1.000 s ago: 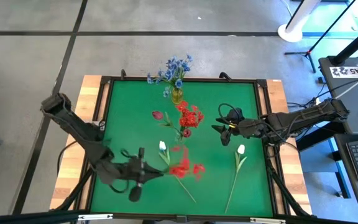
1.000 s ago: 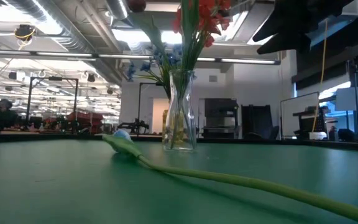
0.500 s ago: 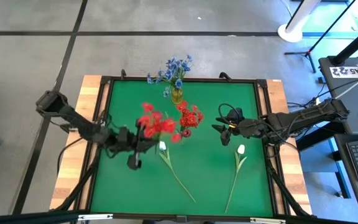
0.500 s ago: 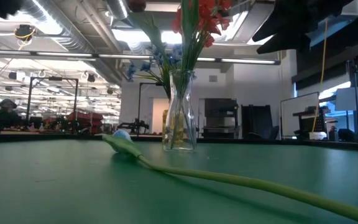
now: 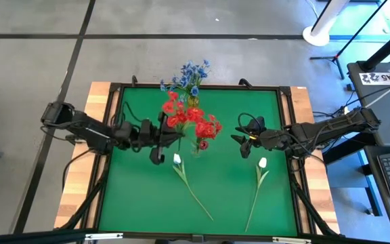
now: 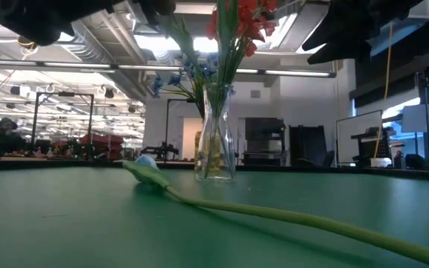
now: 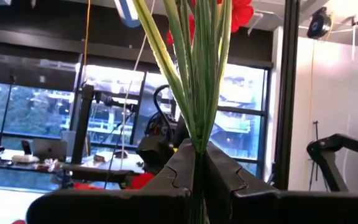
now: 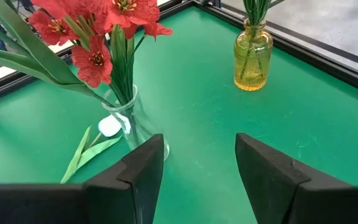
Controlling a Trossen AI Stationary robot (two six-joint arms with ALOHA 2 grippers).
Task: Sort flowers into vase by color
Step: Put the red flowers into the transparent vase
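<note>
High view, left tool (image 5: 162, 132) pinching red flower (image 5: 176, 116) stems, blooms just beyond its tip, beside clear vase (image 8: 135, 124), right tool (image 5: 241, 145) spread.

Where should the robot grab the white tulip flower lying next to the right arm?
Grab the white tulip flower by its thin green stem, not the soft bud. It lies flat on the green mat, so the open right gripper would likely best come straight down with a finger on each side.

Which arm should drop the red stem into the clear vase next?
Left. Its gripper is shut on the red flower beside the clear vase. The right gripper is open and empty.
</note>
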